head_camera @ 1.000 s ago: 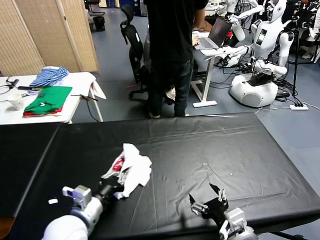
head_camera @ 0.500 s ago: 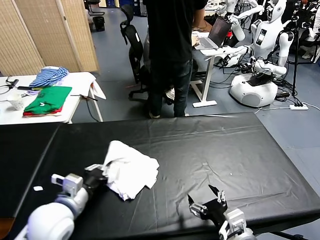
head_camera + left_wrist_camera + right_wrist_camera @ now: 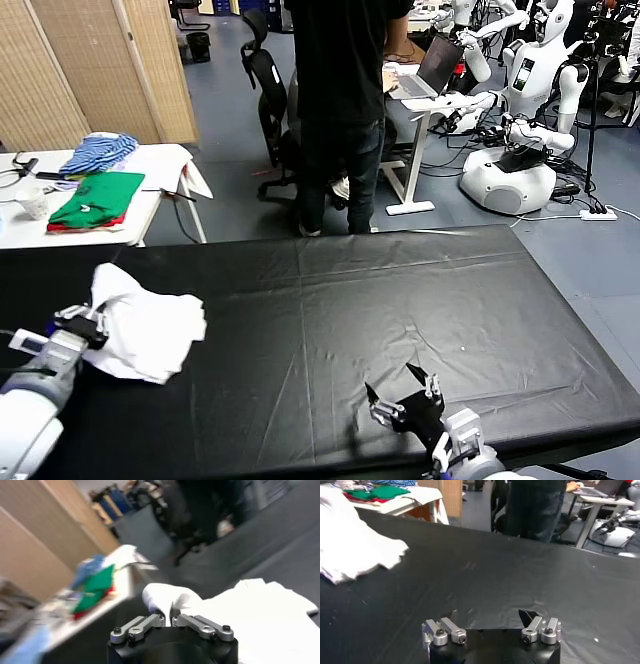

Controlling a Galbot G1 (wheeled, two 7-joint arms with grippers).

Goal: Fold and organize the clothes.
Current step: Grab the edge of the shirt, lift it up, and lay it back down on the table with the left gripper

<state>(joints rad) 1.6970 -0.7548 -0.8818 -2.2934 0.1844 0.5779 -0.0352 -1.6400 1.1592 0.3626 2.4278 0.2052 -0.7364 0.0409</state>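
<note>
The white T-shirt (image 3: 145,325) hangs bunched from my left gripper over the left of the black table (image 3: 420,290), plain white side showing. My left gripper (image 3: 92,322) is shut on a fold of its edge at the shirt's left side. In the left wrist view the jaws pinch a raised white fold (image 3: 167,600) of the shirt (image 3: 260,615). My right gripper (image 3: 402,396) is open and empty, low over the table near the front edge, right of centre. The right wrist view shows the gripper (image 3: 490,617) open above bare black cloth, with the shirt (image 3: 355,545) far off.
A person in black (image 3: 345,90) stands behind the table's far edge. A white side table (image 3: 150,165) at the back left holds green and red folded garments (image 3: 95,197) and a blue striped garment (image 3: 98,152). Other robots (image 3: 520,90) stand at the back right.
My left gripper has lifted the T-shirt and carried it leftward above the table, from left of centre to the far left. The pink-red print no longer shows. The right gripper has shifted slightly left.
</note>
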